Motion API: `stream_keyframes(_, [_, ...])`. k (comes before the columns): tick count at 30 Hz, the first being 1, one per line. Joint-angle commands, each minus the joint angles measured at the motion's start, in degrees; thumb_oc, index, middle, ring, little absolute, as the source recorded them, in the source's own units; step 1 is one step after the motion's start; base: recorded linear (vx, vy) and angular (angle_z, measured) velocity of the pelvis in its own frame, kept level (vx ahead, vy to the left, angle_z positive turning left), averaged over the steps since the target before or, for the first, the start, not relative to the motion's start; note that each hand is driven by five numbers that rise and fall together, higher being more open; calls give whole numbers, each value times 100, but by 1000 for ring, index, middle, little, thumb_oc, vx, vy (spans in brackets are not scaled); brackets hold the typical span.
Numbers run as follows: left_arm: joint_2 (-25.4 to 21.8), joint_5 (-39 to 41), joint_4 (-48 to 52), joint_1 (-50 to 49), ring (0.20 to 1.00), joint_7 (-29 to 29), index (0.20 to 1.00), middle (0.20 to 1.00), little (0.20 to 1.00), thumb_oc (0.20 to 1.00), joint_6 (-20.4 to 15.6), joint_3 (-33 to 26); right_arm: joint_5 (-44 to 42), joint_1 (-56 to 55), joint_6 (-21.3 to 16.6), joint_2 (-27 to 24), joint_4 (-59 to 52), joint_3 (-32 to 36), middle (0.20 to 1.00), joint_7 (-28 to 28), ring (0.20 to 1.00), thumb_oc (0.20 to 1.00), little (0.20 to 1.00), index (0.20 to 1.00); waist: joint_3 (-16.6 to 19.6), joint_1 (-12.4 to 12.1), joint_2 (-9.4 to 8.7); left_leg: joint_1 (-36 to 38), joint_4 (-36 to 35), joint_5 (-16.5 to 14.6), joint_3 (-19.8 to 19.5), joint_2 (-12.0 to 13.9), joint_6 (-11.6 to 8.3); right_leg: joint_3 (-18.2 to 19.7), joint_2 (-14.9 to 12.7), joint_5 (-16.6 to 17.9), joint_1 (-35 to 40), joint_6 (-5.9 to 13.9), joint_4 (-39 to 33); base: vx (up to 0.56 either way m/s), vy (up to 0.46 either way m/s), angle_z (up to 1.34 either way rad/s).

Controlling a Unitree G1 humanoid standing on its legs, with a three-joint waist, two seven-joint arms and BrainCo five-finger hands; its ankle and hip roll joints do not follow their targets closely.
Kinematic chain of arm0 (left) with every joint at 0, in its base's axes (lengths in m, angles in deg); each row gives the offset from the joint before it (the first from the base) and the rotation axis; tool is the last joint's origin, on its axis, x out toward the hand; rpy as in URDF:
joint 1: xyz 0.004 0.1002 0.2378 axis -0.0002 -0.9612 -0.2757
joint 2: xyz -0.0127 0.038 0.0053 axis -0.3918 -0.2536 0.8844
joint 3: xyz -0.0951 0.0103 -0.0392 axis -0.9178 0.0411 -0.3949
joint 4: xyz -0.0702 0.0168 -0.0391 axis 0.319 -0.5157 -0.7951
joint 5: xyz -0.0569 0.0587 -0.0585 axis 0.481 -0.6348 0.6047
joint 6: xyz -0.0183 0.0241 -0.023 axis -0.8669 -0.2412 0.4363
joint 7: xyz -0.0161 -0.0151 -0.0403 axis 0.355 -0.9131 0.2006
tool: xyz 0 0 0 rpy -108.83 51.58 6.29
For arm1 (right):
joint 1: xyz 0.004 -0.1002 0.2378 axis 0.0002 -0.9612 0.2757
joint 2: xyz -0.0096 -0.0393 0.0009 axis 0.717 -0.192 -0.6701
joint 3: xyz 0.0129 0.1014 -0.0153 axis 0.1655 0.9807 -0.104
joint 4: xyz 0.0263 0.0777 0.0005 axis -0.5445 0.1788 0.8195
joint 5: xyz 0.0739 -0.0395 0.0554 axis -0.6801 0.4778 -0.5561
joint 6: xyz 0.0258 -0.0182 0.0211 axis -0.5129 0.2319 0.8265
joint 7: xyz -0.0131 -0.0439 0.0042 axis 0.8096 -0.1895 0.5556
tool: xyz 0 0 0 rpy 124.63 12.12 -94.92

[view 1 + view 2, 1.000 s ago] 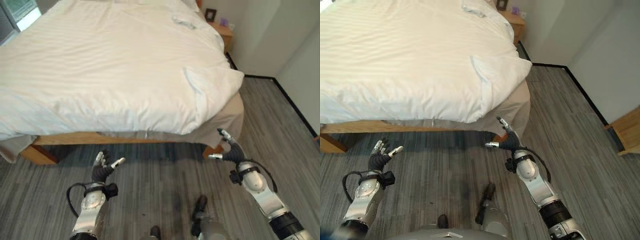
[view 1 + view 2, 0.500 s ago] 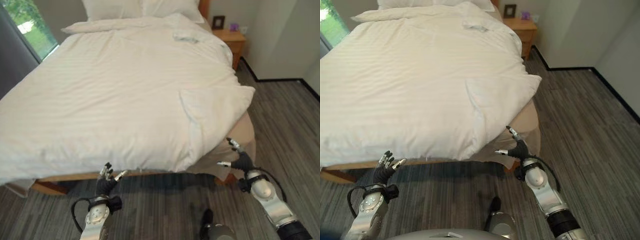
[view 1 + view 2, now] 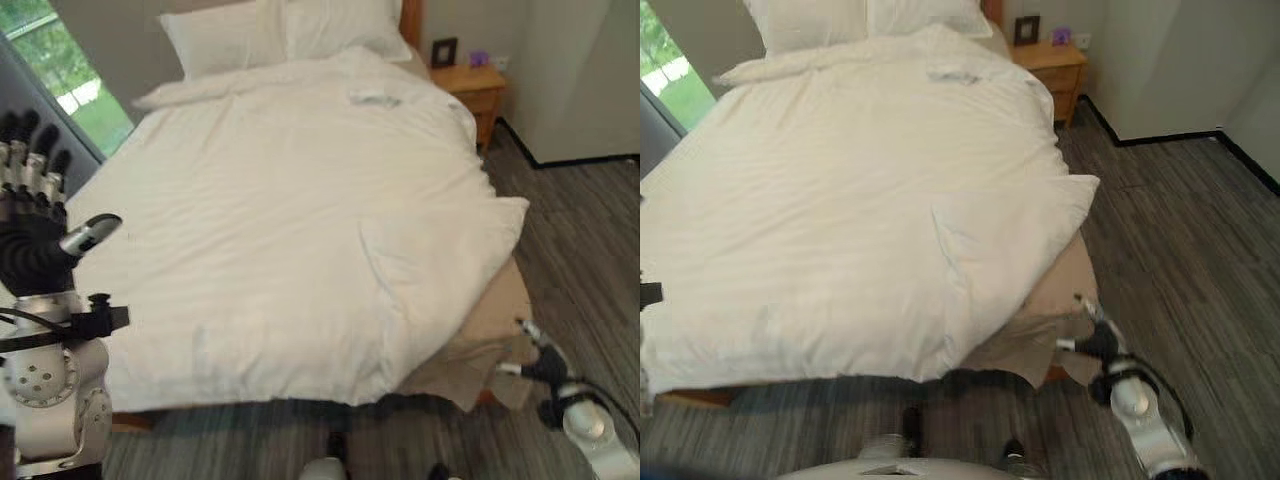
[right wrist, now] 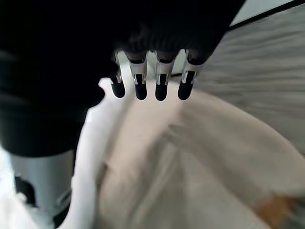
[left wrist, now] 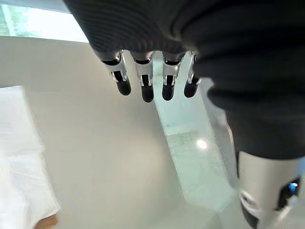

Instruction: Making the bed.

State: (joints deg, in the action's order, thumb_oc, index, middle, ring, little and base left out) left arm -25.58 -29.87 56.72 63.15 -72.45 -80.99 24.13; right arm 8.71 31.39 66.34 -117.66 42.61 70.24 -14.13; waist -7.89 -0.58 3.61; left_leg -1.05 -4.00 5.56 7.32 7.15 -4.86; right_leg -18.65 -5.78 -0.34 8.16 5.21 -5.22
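Note:
A white striped duvet [image 3: 280,200] covers the bed, with two pillows [image 3: 250,35] at its head. Its near right corner [image 3: 440,240] lies folded back over itself, and a beige sheet [image 3: 480,340] hangs out below it. My right hand [image 3: 545,368] is low by that corner, fingers [image 4: 140,88] straight and pointing at the beige sheet [image 4: 190,157], apart from it. My left hand [image 3: 35,255] is raised high at the left, fingers [image 5: 145,88] straight, holding nothing. A small crumpled white bit [image 3: 375,97] lies on the duvet near the pillows.
A wooden nightstand [image 3: 478,85] with a dark frame and a small purple thing stands right of the bed's head. A window [image 3: 60,75] runs along the bed's left side. Grey plank floor [image 3: 590,240] lies right of the bed, up to a white wall.
The camera has tilted up, so the whole bed now shows. My left hand has risen from near the floor to high at the left. The right hand stays by the bed's corner.

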Motion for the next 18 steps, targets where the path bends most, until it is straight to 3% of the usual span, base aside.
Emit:
stream_keyframes(1, [-208,-579,-321,483,1000,-546,1000,1000,1000,1000,132,147,153,632,-156,141,-319,-121,1000,82,1000,1000,1000,1000,-109,146,-395,722,-90,-540,152,131,-266,128,-639,182,-152,401,105,50,29,-13])
stream_keyframes(2, [-210,-601,-335,511,1000,-567,1000,1000,1000,1000,133,170,154,634,-153,144,-317,-114,1000,85,1000,1000,1000,1000,-116,123,-395,732,-92,-545,168,130,-263,144,-640,183,-154,404,106,58,25,-3])
stream_keyframes(5, [-585,-1809,-1632,1351,1000,-937,1000,1000,1000,1000,711,864,-46,581,-63,201,-379,-144,1000,-2,1000,1000,1000,1000,-64,532,-382,860,-100,-647,463,141,-230,467,-674,277,-286,530,49,57,19,-31])
stream_keyframes(8, [-613,-1911,-2003,1647,1000,-1026,1000,1000,1000,1000,746,1067,-84,548,-64,206,-376,-194,1000,-29,1000,1000,1000,1000,-61,667,-371,872,-100,-661,539,141,-228,546,-677,307,-342,555,42,39,2,-45])
stream_keyframes(9, [-604,-1923,-2701,2188,1000,-1079,1000,1000,1000,1000,946,1433,-133,491,-48,200,-372,-297,1000,-77,1000,1000,1000,1000,-40,903,-326,869,-100,-699,670,151,-231,691,-679,356,-480,597,28,11,8,-45])
stream_keyframes(13, [-660,-1625,-3564,2891,1000,-888,1000,1000,1000,1000,1181,1875,-165,468,28,106,-425,-364,1000,-143,1000,1000,1000,1000,-59,1246,-190,760,-100,-704,884,177,-239,958,-664,458,-851,667,22,-28,13,-51])
stream_keyframes(18, [-747,-1995,-4595,3804,1000,-921,1000,1000,1000,1000,1527,2391,-158,441,81,45,-463,-405,1000,-196,1000,1000,1000,1000,-43,1509,-68,480,-100,-658,1122,253,-270,1160,-593,560,-1380,703,22,-22,-20,-39])
